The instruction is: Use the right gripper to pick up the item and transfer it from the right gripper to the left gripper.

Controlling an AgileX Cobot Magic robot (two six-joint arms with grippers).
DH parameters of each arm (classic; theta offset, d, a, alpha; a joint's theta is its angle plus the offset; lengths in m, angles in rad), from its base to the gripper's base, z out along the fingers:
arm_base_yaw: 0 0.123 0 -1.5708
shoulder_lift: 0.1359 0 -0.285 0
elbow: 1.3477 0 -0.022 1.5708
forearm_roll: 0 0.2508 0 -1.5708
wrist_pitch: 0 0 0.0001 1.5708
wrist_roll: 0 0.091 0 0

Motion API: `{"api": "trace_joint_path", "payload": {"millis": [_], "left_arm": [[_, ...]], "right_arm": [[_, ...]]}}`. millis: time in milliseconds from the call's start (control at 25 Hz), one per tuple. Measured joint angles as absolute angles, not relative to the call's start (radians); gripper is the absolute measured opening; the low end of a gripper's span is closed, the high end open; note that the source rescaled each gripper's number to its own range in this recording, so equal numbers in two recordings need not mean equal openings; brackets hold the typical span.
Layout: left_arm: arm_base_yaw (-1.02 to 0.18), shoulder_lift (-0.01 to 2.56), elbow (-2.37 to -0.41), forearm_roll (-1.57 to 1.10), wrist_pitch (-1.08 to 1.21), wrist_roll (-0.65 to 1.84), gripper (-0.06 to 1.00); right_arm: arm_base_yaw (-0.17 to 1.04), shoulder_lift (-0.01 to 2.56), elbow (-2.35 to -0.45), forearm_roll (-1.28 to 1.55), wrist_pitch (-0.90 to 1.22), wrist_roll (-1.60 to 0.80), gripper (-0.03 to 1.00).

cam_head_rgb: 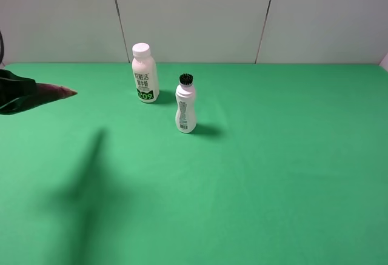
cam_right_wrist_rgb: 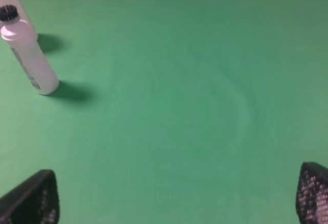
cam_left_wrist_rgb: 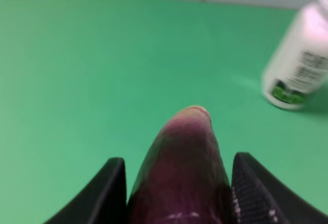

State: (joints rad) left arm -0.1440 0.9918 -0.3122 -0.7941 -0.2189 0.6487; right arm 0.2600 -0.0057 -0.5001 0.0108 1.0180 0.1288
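The eggplant (cam_head_rgb: 53, 91), dark purple with a pale tan tip, sticks out to the right from my left gripper (cam_head_rgb: 15, 93) at the left edge of the exterior view, held above the green cloth. In the left wrist view the eggplant (cam_left_wrist_rgb: 183, 175) sits tight between the two black fingers (cam_left_wrist_rgb: 253, 193), its tip pointing away. My right gripper (cam_right_wrist_rgb: 177, 201) is open and empty; only its two fingertips (cam_right_wrist_rgb: 33, 201) show in the right wrist view, wide apart above bare cloth. The right arm is out of the exterior view.
A white bottle with a white cap and green label (cam_head_rgb: 145, 74) stands at the back middle. A slimmer white bottle with a black cap (cam_head_rgb: 185, 105) stands just in front and right of it, also in the right wrist view (cam_right_wrist_rgb: 28, 55). Green cloth (cam_head_rgb: 273, 174) covers the table.
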Motion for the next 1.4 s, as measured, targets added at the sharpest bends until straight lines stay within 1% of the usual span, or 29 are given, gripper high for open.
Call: {"api": "trace_joint_path", "payload": {"millis": [160,320,480,720,1000,1160,1400], "left_arm": [[-0.144,0.992,-0.279,-0.787,-0.312,0.669,0.00],[-0.144,0.998,-0.263,-0.724,-0.382,0.675,0.00],[-0.151,1.066,-0.261,-0.645,-0.428,0.634,0.00],[-0.232,1.229,-0.260,-0.549,-0.579,0.580,0.00],[-0.316,1.422,-0.262,-0.536,-0.776,0.475,0.00],[-0.330,1.476,-0.262,-0.534,-0.798,0.445,0.00],[-0.330,1.478,-0.260,-0.533,-0.801,0.439,0.00]], "right_arm": [[0.260,-0.006,-0.500,0.011,1.018,0.129,1.00],[0.260,-0.006,-0.500,0.011,1.018,0.129,1.00],[0.260,-0.006,-0.500,0.011,1.018,0.129,1.00],[0.260,-0.006,-0.500,0.011,1.019,0.129,1.00],[0.260,-0.006,-0.500,0.011,1.018,0.129,1.00],[0.260,-0.006,-0.500,0.011,1.018,0.129,1.00],[0.260,-0.006,-0.500,0.011,1.018,0.129,1.00]]}}
